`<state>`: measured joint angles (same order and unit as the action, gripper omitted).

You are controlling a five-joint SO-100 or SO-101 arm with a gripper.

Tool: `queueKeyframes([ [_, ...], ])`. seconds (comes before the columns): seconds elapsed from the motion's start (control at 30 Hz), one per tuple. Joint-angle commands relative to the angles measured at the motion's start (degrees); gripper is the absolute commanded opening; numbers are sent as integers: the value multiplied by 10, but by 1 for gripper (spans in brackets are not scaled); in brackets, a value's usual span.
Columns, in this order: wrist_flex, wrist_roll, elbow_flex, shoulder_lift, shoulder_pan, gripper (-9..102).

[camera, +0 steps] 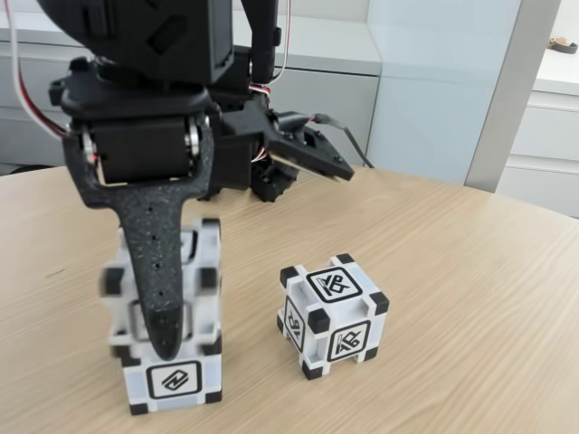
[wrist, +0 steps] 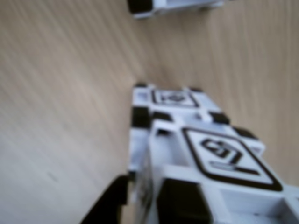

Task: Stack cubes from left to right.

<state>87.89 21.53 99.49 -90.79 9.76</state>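
Three white cubes with black corners and glyph marks are on the wooden table. In the fixed view my gripper (camera: 170,333) is shut on one cube (camera: 204,271), blurred, which sits on or just above a second cube (camera: 176,380) at the lower left. A black finger (camera: 154,271) covers its front face. The third cube (camera: 330,316) stands alone to the right. The wrist view has the held cube (wrist: 219,158) close up, the lower cube (wrist: 173,99) beyond it, the third cube (wrist: 173,4) at the top edge, and a dark finger (wrist: 108,203) at the bottom left.
The arm's black base and cables (camera: 298,145) stand at the back of the round wooden table (camera: 470,298). Grey cabinets and a pale wall panel (camera: 434,81) lie behind. Bare wood stretches right of the lone cube.
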Motion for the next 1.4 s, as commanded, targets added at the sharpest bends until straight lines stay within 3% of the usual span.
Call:
queueKeyframes([
  [0.0,3,3,-17,-14,3,37],
  [0.43,4,-54,-17,-87,-15,37],
  [0.7,4,-120,-16,-106,-171,37],
  [0.97,4,-157,3,-95,-266,37],
  [1.37,-6,-158,106,-3,-272,37],
])
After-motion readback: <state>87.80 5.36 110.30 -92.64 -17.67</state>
